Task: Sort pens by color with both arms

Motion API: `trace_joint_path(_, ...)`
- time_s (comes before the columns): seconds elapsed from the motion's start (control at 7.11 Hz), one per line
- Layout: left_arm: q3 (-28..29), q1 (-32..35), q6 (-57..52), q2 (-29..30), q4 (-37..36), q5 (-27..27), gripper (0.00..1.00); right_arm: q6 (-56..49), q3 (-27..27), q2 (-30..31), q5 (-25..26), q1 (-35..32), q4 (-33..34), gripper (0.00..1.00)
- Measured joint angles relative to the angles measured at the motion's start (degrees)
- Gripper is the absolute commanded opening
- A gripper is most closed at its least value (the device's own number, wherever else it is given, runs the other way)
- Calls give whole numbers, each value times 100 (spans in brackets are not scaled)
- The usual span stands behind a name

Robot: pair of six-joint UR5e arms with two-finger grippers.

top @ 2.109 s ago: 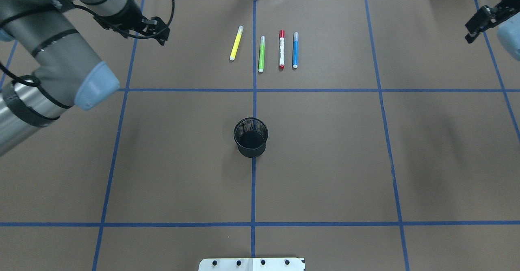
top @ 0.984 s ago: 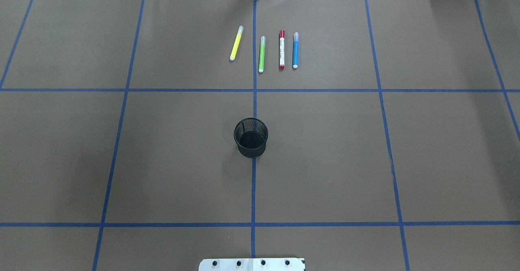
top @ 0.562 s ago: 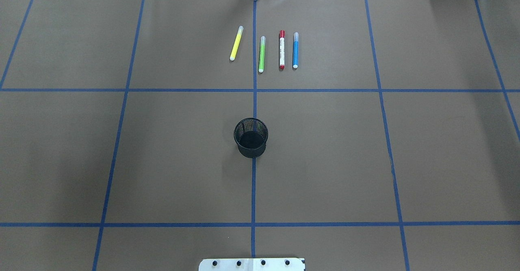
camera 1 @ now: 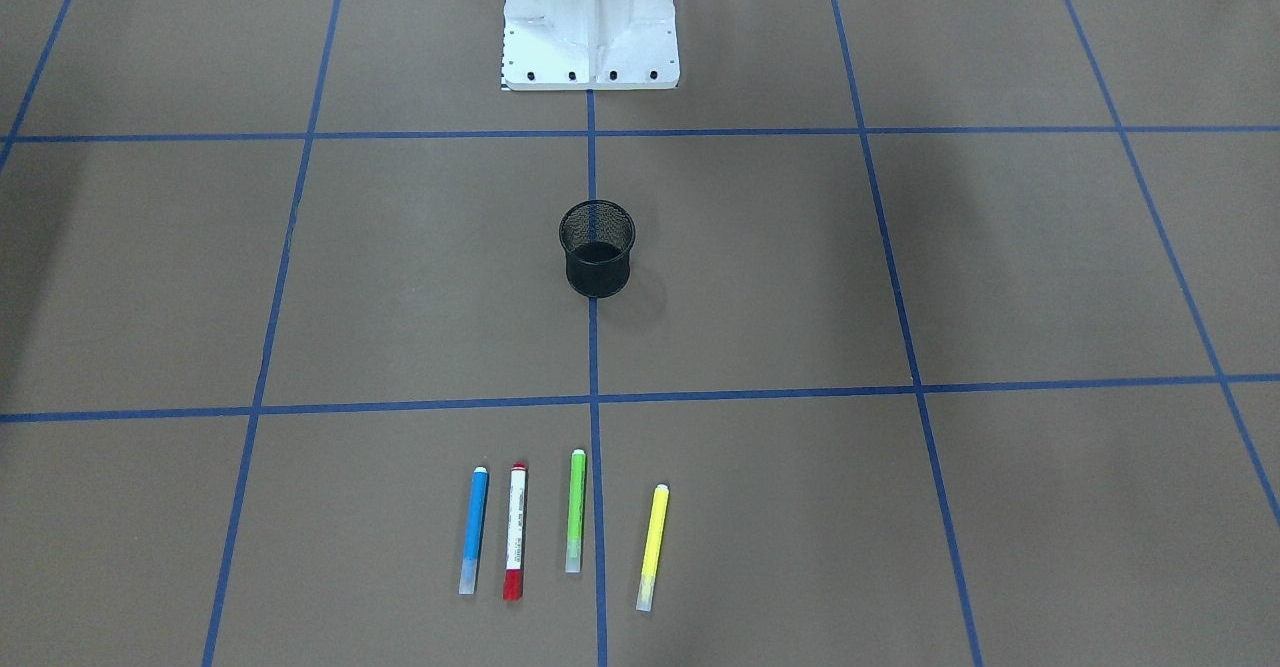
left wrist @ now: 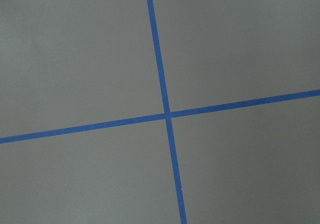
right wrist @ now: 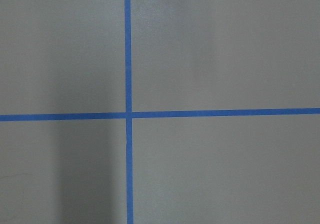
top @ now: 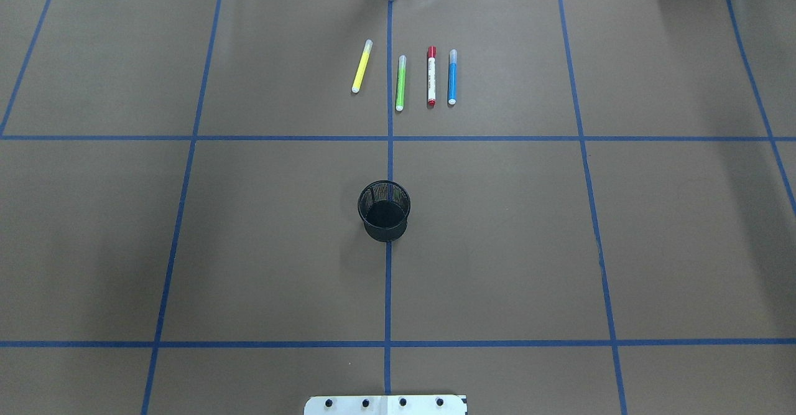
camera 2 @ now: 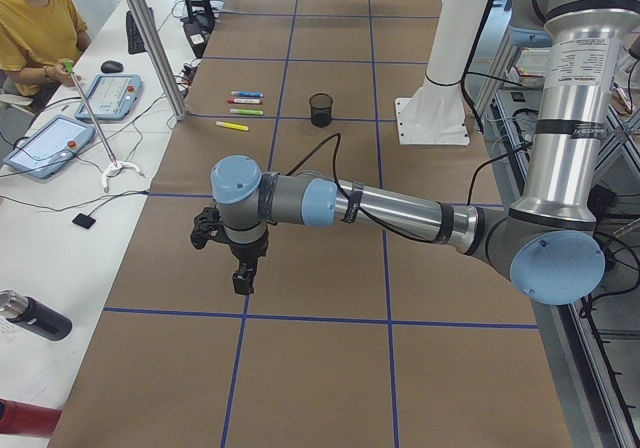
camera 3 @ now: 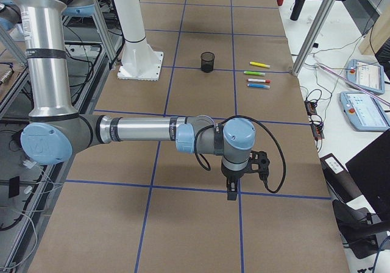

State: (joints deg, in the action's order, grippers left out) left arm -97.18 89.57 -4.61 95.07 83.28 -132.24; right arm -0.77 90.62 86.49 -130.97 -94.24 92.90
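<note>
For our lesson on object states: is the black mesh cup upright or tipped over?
Upright: the mesh cup stands on its base, open rim up, in both the overhead and front views.

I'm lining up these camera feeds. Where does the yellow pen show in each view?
Exterior front-facing: yellow pen bottom centre, rightmost in the row.
Overhead exterior: yellow pen top centre, leftmost in the row.
Exterior left: yellow pen upper left, nearest of the row.
Exterior right: yellow pen upper right, farthest of the row.
Wrist views: not in either.
Shared landmark: black mesh cup.
</note>
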Motion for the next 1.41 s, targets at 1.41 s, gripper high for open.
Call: trace_joint_path(1.41, -64, 3, 22, -65, -5, 5, 100, -18, 249, -9, -16, 19, -38, 100)
